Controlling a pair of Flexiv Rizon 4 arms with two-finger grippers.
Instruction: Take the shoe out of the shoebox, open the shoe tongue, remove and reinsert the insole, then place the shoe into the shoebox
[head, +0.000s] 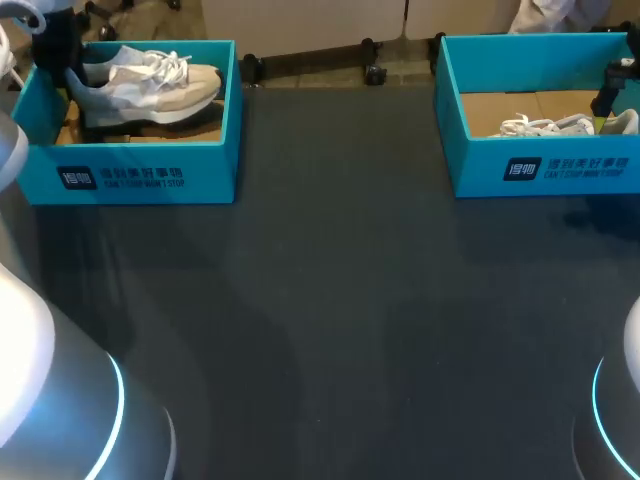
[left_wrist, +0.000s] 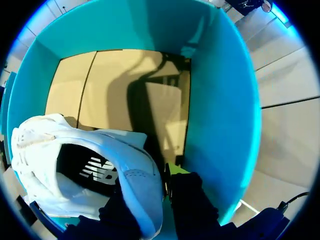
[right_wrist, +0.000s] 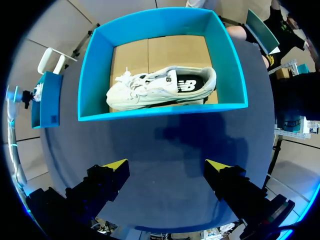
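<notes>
Your left hand (left_wrist: 150, 187) grips the shoe (left_wrist: 75, 165) by its heel inside the shoebox (left_wrist: 225, 100). Your right hand (right_wrist: 167, 165) hangs wide open over the tabletop (right_wrist: 165, 142).

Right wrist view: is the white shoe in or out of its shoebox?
In: the shoe lies on the floor of the shoebox, enclosed by its walls.

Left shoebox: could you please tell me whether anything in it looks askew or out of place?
Yes. The shoe does not lie flat in the left shoebox. It appears raised, poking above its rim, with the heel collar pinched by the left tool. Nothing looks spilled or damaged.
</notes>
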